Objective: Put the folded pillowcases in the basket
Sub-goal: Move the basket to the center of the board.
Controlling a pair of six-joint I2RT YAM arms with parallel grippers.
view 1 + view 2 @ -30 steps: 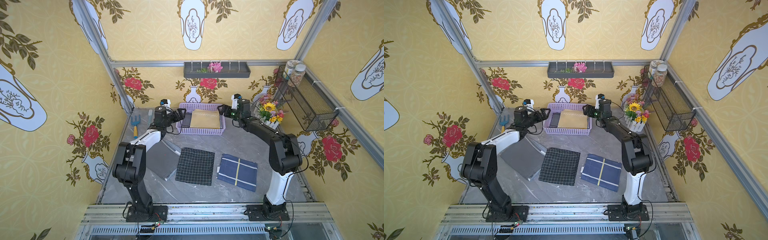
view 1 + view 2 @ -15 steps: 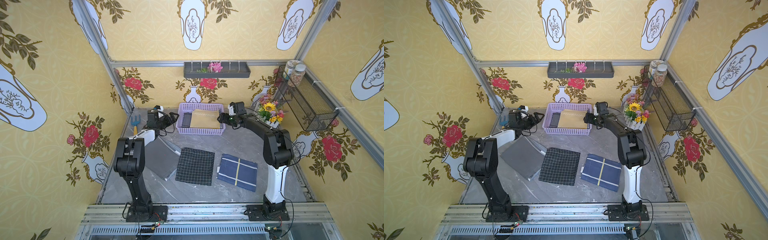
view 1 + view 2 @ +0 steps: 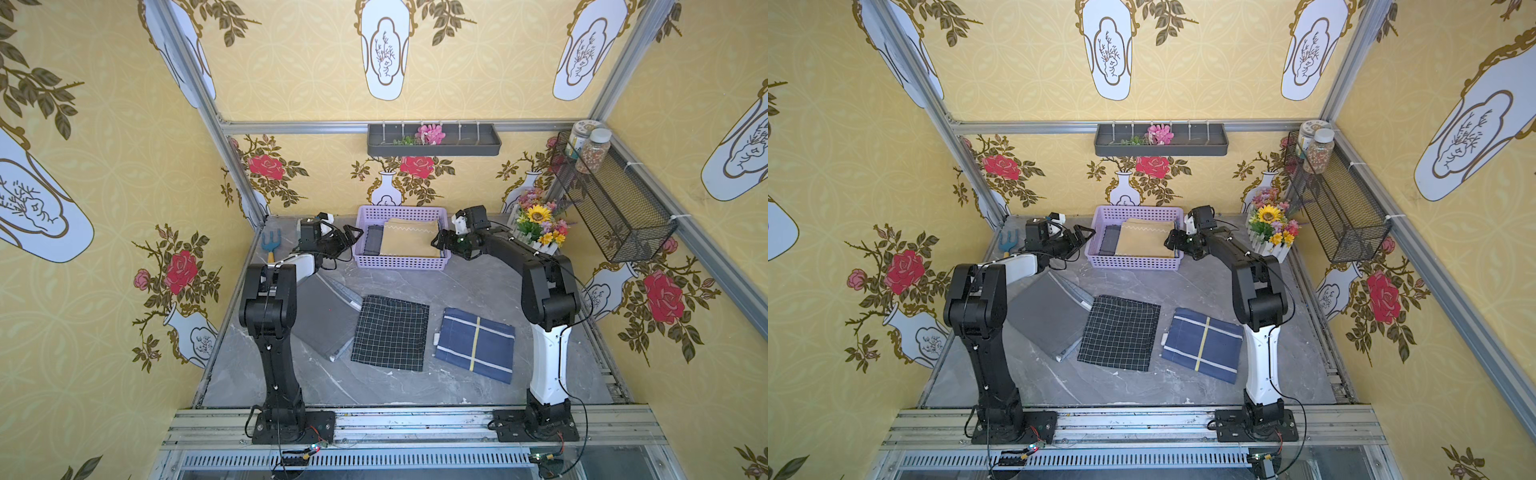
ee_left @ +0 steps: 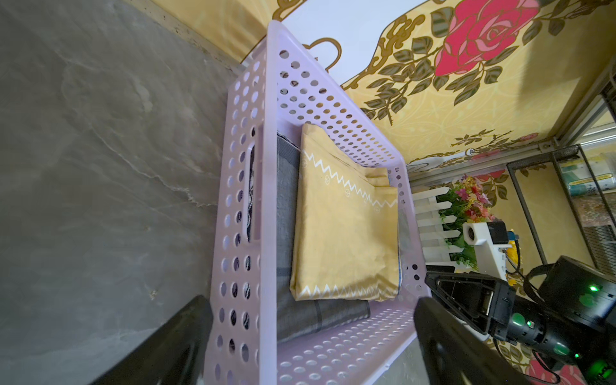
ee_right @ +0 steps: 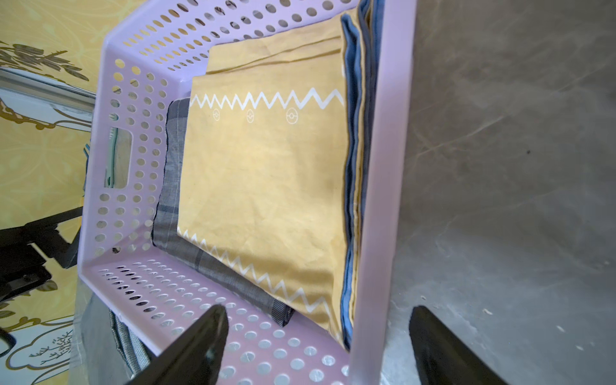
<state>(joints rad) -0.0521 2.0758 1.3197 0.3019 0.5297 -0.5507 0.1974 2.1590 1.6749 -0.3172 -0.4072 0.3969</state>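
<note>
The folded yellow pillowcase (image 3: 409, 243) with white zigzag trim lies flat inside the lilac basket (image 3: 401, 262), which stands at the far middle of the grey table (image 3: 457, 286). It rests on a grey plaid cloth (image 3: 372, 240) that shows at the basket's left end and along its near side, and its right edge sits close to the basket's right wall. The left gripper (image 3: 351, 237) hangs just beside the basket's left end, its fingers (image 4: 443, 340) spread wide and holding nothing. The right gripper (image 3: 439, 241) is at the basket's right end, also with fingers (image 5: 200, 340) wide apart and empty; in the right wrist view they straddle the end wall, one over the basket and one over the table, and whether they touch it cannot be told. Nearer on the table lie a plain grey cloth (image 3: 322, 316), a black checked cloth (image 3: 390, 332) and a navy cloth (image 3: 476, 345), left to right.
</note>
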